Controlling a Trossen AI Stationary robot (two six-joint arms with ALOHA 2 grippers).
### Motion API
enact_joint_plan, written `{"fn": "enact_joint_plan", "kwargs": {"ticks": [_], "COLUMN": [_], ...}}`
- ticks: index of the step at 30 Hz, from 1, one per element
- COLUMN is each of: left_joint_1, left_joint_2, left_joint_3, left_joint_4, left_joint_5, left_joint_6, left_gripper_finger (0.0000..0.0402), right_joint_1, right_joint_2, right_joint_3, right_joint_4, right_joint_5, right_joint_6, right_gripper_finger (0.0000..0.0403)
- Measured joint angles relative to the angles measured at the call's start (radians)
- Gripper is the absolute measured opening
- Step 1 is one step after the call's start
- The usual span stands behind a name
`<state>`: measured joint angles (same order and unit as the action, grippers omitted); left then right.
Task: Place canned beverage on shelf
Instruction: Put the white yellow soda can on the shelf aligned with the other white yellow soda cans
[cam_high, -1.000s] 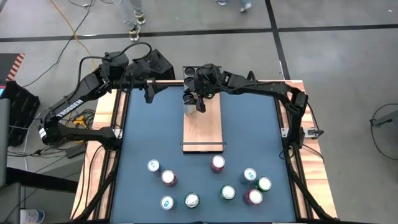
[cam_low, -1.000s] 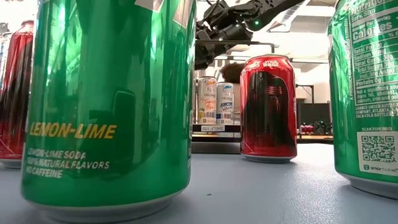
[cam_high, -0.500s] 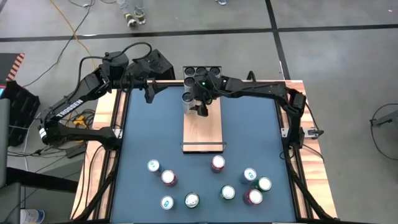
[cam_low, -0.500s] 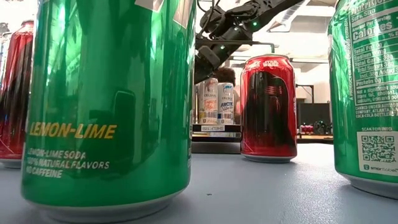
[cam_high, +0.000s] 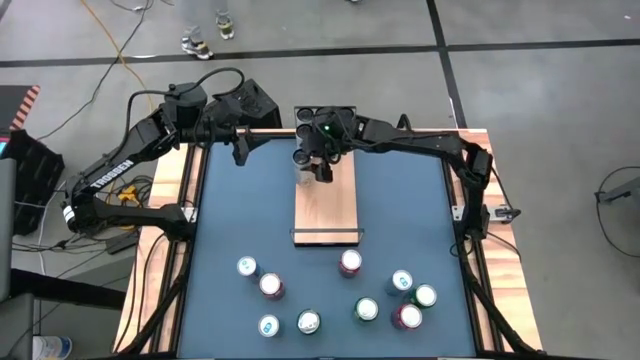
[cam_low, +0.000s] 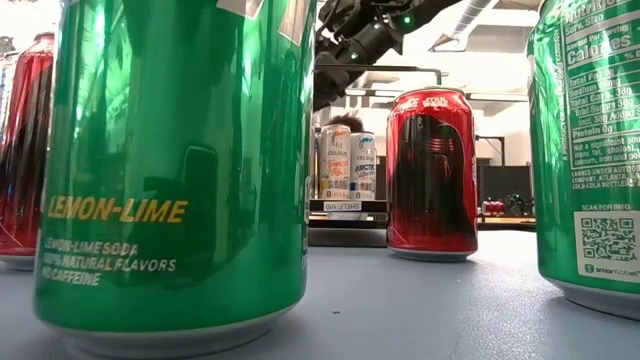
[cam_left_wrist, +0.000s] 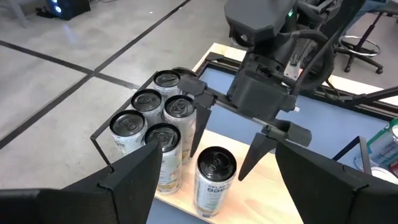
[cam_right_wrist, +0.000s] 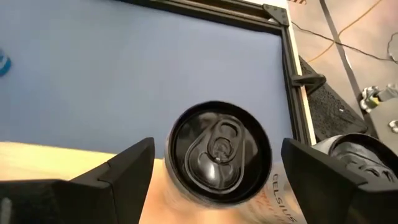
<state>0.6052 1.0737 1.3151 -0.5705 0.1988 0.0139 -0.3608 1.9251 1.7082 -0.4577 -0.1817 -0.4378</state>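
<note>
Pale wood marks the shelf (cam_high: 326, 205), on whose far end a white can (cam_left_wrist: 213, 179) stands upright just beside a cluster of cans (cam_left_wrist: 155, 112) against the wire rail. The right gripper (cam_left_wrist: 229, 138) is held above that can with its fingers spread wide and clear of its sides, so the can appears released. The step in hand is judged to be the retreat: the gripper is best lifted straight up, fingers kept spread, so that neither the can nor its neighbours are clipped. The left gripper (cam_high: 240, 150) waits by the table's far left corner, spread and empty
</note>
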Motion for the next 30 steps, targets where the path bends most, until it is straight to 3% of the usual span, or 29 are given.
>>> {"fn": "enact_joint_plan", "kwargs": {"ticks": [19,30], "left_joint_1": [0.000,0.000], "left_joint_2": [0.000,0.000], "left_joint_3": [0.000,0.000], "left_joint_4": [0.000,0.000], "left_joint_5": [-0.001,-0.001], "left_joint_6": [0.001,-0.001], "left_gripper_finger": [0.0300,0.0300], "right_joint_1": [0.008,0.006], "right_joint_2": [0.011,0.011], "right_joint_3": [0.002,0.002], "right_joint_4": [-0.016,-0.025], "right_joint_5": [-0.065,-0.046], "right_joint_6": [-0.034,0.019], "right_gripper_finger": [0.0329,0.0250]}}
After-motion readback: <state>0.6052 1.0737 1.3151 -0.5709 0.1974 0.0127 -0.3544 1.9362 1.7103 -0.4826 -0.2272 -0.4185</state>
